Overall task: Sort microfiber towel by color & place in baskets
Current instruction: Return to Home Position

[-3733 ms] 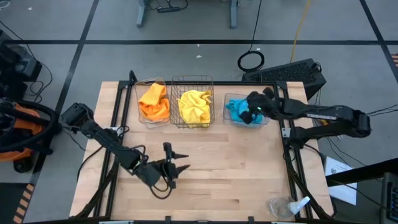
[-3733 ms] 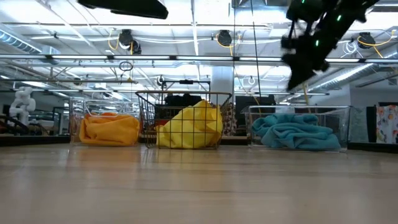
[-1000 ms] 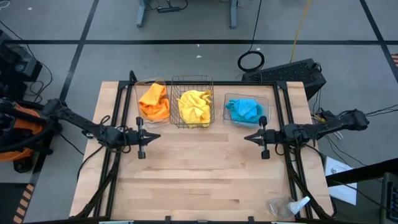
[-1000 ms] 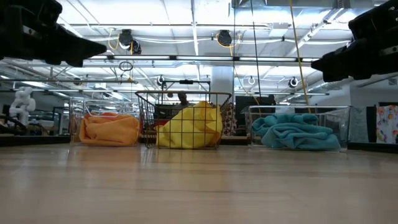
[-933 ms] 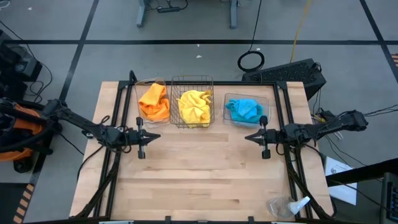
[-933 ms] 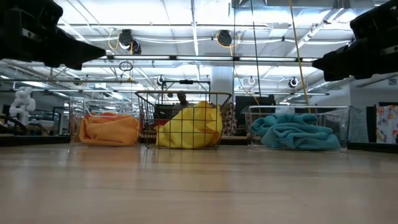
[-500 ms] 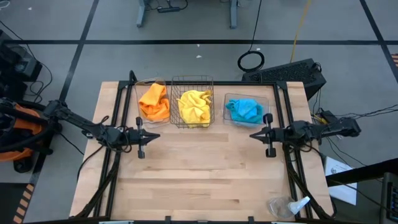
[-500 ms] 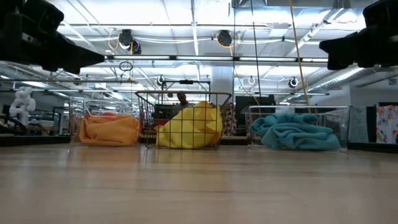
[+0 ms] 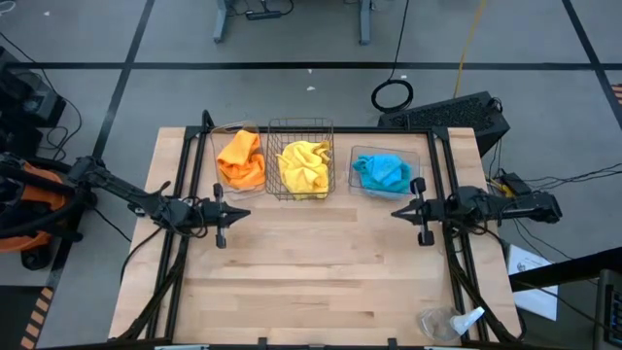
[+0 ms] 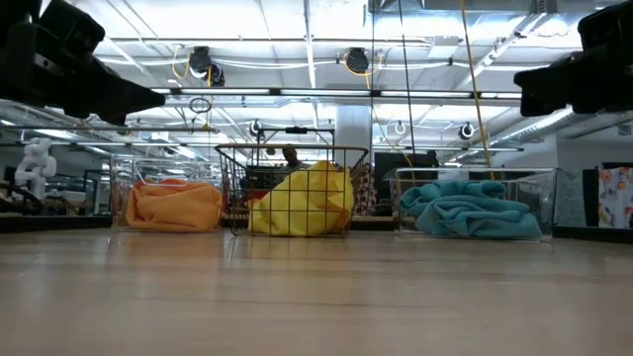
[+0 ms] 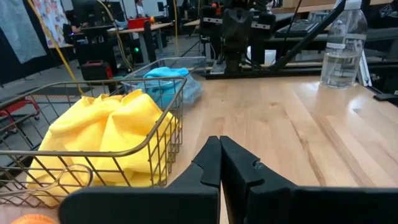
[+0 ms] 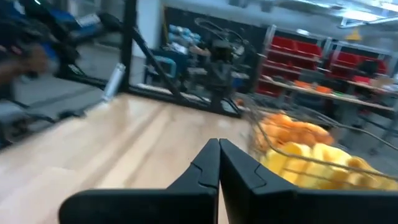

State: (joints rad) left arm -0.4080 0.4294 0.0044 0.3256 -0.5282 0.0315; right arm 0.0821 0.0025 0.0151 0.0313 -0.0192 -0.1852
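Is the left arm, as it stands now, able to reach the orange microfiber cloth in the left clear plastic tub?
Probably yes. The left gripper, shut, hangs close to the left clear plastic tub; its top is open and nothing covers the orange microfiber cloth.

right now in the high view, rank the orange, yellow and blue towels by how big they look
1. yellow towel and orange towel: they look about alike, so no ranking between them.
2. blue towel: smallest.

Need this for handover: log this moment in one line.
left gripper: shut, table's left | right gripper: shut, table's right | orange towel: left tub | yellow towel: wire basket | blue towel: right tub
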